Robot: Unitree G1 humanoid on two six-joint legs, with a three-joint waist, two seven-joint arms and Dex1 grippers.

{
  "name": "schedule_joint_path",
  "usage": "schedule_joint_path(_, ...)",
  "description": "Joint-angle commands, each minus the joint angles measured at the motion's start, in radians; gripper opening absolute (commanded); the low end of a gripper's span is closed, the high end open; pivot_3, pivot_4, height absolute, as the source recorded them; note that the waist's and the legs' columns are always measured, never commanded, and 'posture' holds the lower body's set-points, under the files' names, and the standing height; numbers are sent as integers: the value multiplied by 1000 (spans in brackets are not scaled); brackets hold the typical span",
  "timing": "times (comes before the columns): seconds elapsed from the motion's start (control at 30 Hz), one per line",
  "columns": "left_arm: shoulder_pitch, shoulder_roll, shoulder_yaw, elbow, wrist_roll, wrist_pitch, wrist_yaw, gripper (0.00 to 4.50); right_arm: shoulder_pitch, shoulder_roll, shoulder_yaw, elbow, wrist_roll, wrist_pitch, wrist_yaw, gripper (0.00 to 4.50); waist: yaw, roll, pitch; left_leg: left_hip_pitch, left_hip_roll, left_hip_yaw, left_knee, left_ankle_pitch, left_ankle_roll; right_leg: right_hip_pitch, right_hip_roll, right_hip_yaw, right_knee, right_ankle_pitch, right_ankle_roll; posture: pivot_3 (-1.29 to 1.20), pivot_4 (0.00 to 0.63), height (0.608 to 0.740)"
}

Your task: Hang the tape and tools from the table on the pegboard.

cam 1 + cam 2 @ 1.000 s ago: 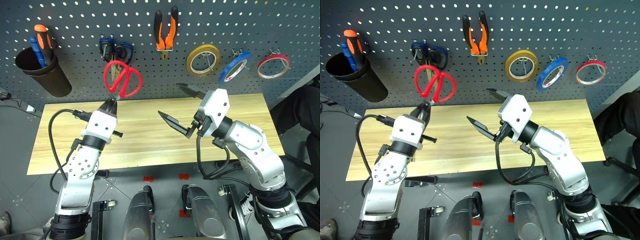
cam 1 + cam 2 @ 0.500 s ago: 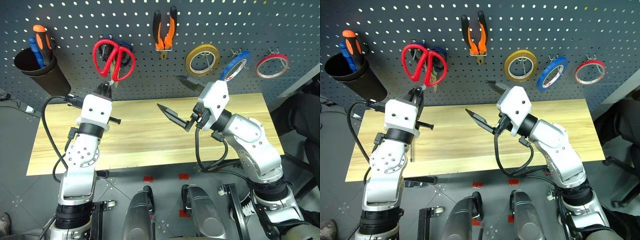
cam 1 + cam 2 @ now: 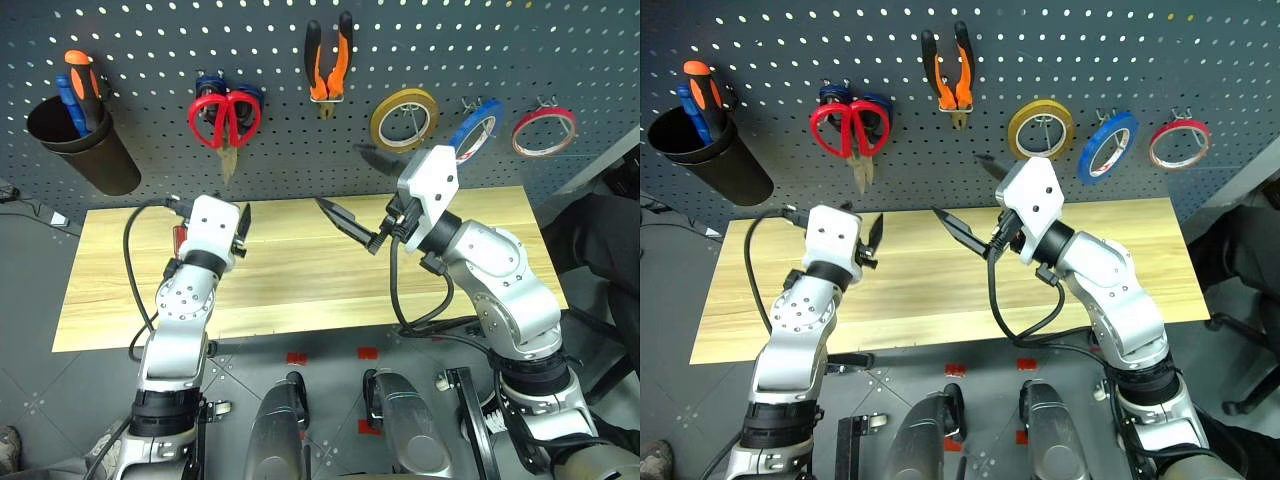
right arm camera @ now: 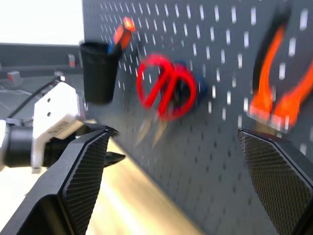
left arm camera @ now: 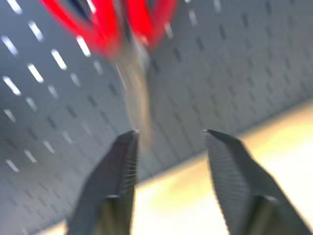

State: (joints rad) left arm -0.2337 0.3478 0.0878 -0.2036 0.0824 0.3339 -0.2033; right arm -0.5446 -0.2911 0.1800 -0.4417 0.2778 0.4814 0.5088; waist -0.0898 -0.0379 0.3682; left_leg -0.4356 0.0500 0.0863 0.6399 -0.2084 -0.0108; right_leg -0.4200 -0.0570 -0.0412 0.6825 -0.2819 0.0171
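While the red scissors [image 3: 225,118] hang by their loops on a hook of the pegboard [image 3: 150,40], over the dark blue scissors [image 3: 209,82], blades pointing down, your left gripper [image 3: 241,226] sits below them over the table [image 3: 290,270] with its fingers apart and nothing between them. The left wrist view shows the blades just beyond the open fingertips [image 5: 128,147], not touching. Your right gripper [image 3: 365,190] stands wide and empty in front of the board, near the yellow tape [image 3: 406,118].

Judging by how things lie, the work looks nearly done: the pliers [image 3: 332,62] hang at the top, the blue tape [image 3: 470,132] rests on its hooks beside the red tape [image 3: 545,132], and the tabletop holds only the red-handled screwdriver. The red-handled screwdriver is not in the black cup [image 3: 72,140]; an orange and a blue handle show there.

As for handling, the scissors are stiff steel with smooth plastic loops, light but free to swing on the hook, so a nudge on the blades could lift them off. If you must reseat them, pinch the closed blades just below the pivot, not the rounded loops, which would likely slip. The blue tape is a thin, light ring; take it across its band.
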Motion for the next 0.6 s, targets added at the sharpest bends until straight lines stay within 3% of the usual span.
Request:
schedule_joint_path(0.03,23,-28,109,22,-177,245,-70,3727,25,17,-1,-83,53,177,-53,4500,1,0,0,0,0,0,0,0,0,0,0,0,0,0,0,-196,370,740)
schedule_joint_path(0.07,20,-7,152,74,-192,294,-69,4035,30,28,9,-90,63,245,-76,4500,0,0,0,0,0,0,1,0,0,0,0,0,1,0,0,-196,370,740)
schedule_joint_path(0.23,-20,96,281,216,-235,326,-62,4035,-32,120,5,-117,148,612,-169,4500,-2,-1,2,0,1,0,2,0,0,-2,1,0,5,0,0,-190,398,740)
schedule_joint_path(0.4,-104,157,324,344,-282,380,-93,4035,-147,200,20,-89,154,737,-220,4500,6,0,5,0,-1,0,3,0,0,-1,0,0,6,0,0,-178,422,740)
schedule_joint_path(0.6,-296,219,352,681,-323,327,-122,4035,-257,287,32,-10,150,748,-245,4500,9,-1,12,0,-1,0,2,0,0,-2,-1,0,5,0,0,-173,447,740)
